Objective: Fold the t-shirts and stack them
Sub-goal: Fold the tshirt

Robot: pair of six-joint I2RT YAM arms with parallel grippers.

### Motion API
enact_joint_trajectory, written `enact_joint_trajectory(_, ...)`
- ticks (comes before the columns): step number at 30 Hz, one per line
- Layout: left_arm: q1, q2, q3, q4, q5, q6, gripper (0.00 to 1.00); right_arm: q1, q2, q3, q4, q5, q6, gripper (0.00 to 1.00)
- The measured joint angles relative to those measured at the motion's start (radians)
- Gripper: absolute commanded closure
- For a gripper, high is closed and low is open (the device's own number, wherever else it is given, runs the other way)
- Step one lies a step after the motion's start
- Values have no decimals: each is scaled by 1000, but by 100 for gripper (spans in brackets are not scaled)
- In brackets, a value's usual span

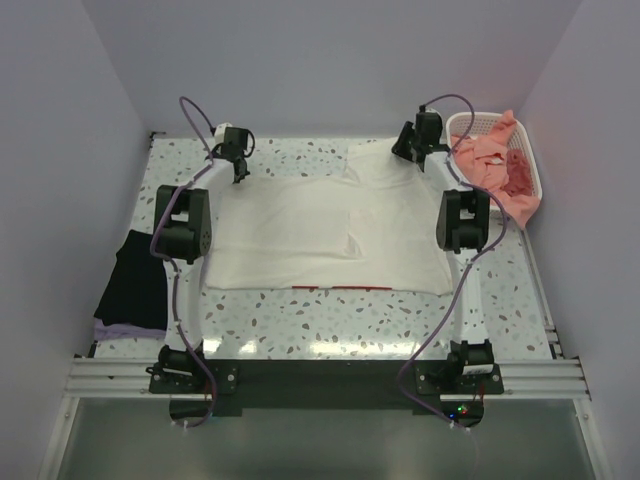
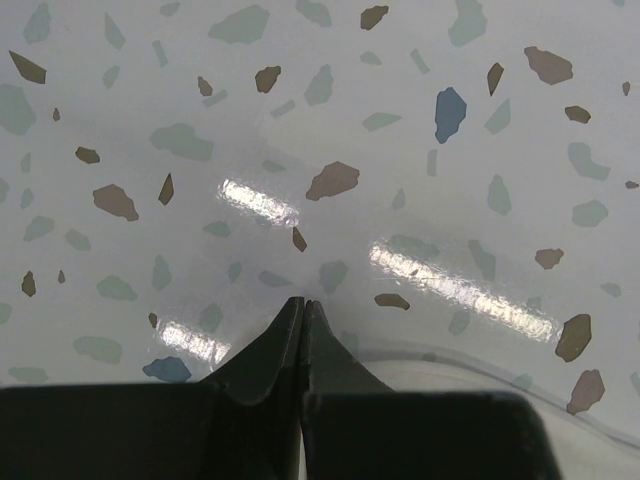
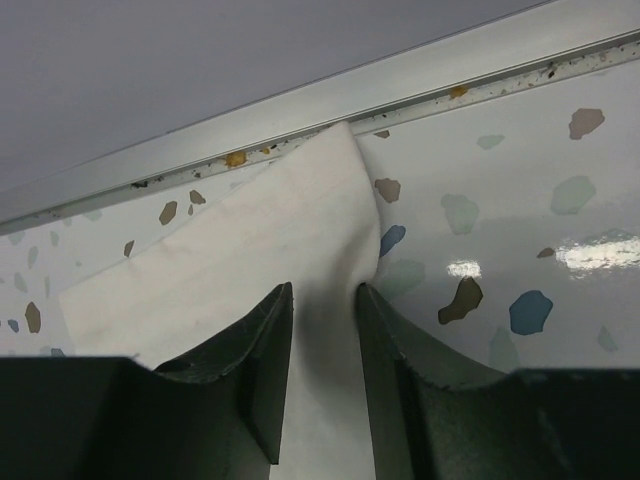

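Note:
The large cream-white t-shirt (image 1: pixel 320 235) lies spread flat in the middle of the table, a thin red line of its print showing at the near hem. My left gripper (image 1: pixel 238 165) is low at its far-left corner. In the left wrist view the jaws (image 2: pixel 303 303) are pressed together, and the shirt's edge (image 2: pixel 480 372) runs in under them. My right gripper (image 1: pixel 405 142) is at the far-right sleeve. There its jaws (image 3: pixel 325 290) stand apart astride a raised ridge of the sleeve cloth (image 3: pixel 250 270). A black t-shirt (image 1: pixel 135 280) lies on a pale lavender one (image 1: pixel 125 328) at the left edge.
A white lattice basket (image 1: pixel 520 160) at the back right holds salmon-pink t-shirts (image 1: pixel 495 165) that spill over its near rim. A metal rail (image 3: pixel 400 75) and the back wall run just beyond the right gripper. Walls close in the table on both sides.

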State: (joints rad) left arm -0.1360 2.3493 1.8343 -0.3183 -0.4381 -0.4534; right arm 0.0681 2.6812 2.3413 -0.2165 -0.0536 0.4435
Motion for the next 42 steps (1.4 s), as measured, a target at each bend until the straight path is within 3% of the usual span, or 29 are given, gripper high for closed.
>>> enact_joint_trajectory(4,0,-5,0,5,5,0,100,8,0,-2,0,-2,6,79)
enact_joint_trajectory(8,0,-9,0,10,11,0,100,10,0,-2,0,-2,10,100)
enact_joint_trajectory(16,0,-30,-10,13,11,0,100,10,-22,-59,36,6,13,100)
enact_joint_trajectory(33,-1,-122,-33,16,-12,-3,100,8,-306,-251,81,19,1,100)
enact_joint_trajectory(42,-1,-139,-50,7,-13,-17,100,3,-488,-497,90,50,-7,100)
